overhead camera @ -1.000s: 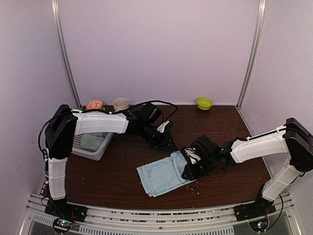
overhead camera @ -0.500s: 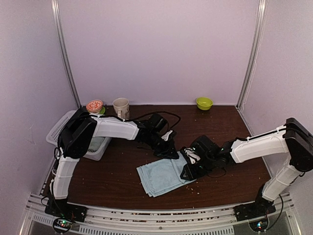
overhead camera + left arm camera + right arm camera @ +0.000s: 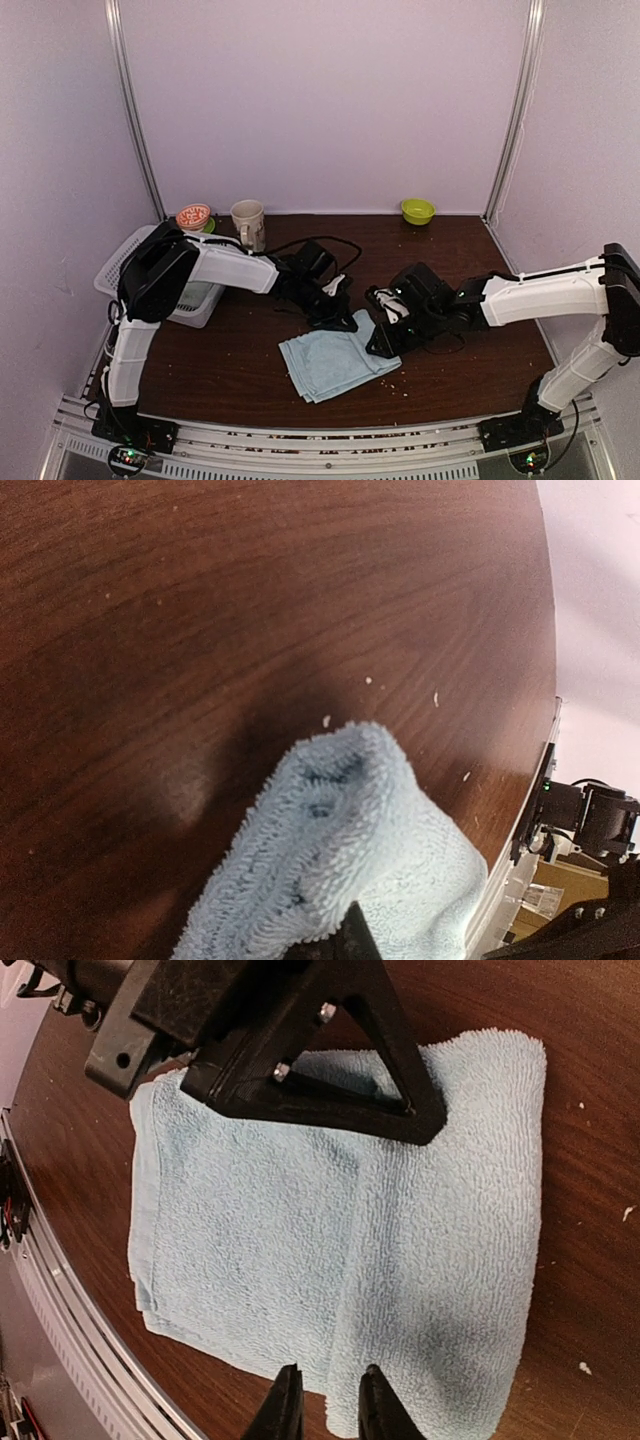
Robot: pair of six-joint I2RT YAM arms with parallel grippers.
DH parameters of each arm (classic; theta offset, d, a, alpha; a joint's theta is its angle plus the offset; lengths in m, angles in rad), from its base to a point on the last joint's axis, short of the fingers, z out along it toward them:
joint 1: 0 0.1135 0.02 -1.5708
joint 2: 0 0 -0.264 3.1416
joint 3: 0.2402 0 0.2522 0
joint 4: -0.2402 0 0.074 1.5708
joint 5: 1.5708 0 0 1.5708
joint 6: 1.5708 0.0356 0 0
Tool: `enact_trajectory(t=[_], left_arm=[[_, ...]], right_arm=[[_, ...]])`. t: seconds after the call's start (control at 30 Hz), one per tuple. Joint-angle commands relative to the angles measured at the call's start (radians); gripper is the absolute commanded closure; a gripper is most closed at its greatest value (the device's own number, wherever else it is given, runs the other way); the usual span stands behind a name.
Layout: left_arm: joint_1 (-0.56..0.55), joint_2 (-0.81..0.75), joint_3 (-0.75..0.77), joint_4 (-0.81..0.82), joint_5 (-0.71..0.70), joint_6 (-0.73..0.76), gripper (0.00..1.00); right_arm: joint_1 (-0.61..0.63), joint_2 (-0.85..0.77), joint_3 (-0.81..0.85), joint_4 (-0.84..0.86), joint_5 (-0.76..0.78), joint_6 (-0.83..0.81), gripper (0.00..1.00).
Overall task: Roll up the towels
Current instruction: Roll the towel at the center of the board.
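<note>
towel [image 3: 335, 362]: one light blue terry cloth, folded in layers, on the table [image 3: 230, 365] at front centre, between the two arms. It sits askew to the near edge.
towel layers: stacked edges show at the corner nearest the rail in the right wrist view. The top face is flat and smooth there.
left gripper [image 3: 344, 321]: down on the towel's far edge, jaws together and clamped on the cloth. The left wrist view shows that edge pinched up into a small rounded hump above the wood.
left arm: reaches from its base across the basket side, wrist low over the table.
right gripper [image 3: 377, 347]: at the towel's right-hand edge, tilted down toward the cloth.
right fingertips [image 3: 285, 1408]: narrowly apart, straddling the towel's edge. Cloth shows in the gap and lies flat, not bunched. Can't tell if the tips touch it.
gripper spacing: the two are near each other at adjacent edges of the towel, not touching.
basket [image 3: 190, 312]: white mesh, on the left of the table, partly under the left arm. Something pale is inside, too hidden to identify.
back edge: orange-topped tub [image 3: 193, 214] and beige mug [image 3: 247, 218] at left, green bowl [image 3: 417, 210] toward the right, all well apart from the towel.
table surface: dark wood with pale specks [image 3: 368, 680] scattered on it.
</note>
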Motion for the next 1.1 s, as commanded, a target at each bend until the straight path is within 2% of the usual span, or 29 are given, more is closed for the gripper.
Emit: enact_trajectory(t=[0.0, 0.17, 0.37, 0.43, 0.5, 0.57, 0.8, 0.9, 1.07], left_arm=[[0.011, 0.001, -0.061, -0.047, -0.064, 0.017, 1.00], [0.011, -0.001, -0.087, -0.033, -0.061, 0.021, 1.00], [0.011, 0.002, -0.079, -0.040, -0.067, 0.038, 1.00], [0.011, 0.001, -0.077, -0.047, -0.068, 0.047, 1.00], [0.011, -0.004, -0.081, -0.053, -0.067, 0.054, 1.00], [0.011, -0.010, -0.085, -0.060, -0.074, 0.061, 1.00], [0.011, -0.022, -0.093, -0.080, -0.088, 0.087, 1.00], [0.011, -0.024, -0.093, -0.080, -0.085, 0.098, 1.00], [0.011, -0.029, -0.083, -0.098, -0.092, 0.121, 1.00]], right_arm=[[0.031, 0.043, 0.004, -0.041, -0.013, -0.016, 0.83], [0.048, 0.066, -0.051, -0.054, -0.019, -0.003, 0.89], [0.054, 0.069, -0.054, -0.093, -0.003, -0.020, 0.89], [0.051, 0.024, -0.036, -0.097, 0.003, -0.028, 0.81], [0.035, -0.031, -0.023, -0.091, 0.017, -0.021, 0.62], [0.003, -0.073, -0.023, -0.073, 0.024, 0.001, 0.53], [-0.175, -0.102, -0.146, 0.163, -0.135, 0.107, 0.44], [-0.251, -0.049, -0.169, 0.264, -0.226, 0.120, 0.42], [-0.297, 0.060, -0.165, 0.373, -0.338, 0.139, 0.42]])
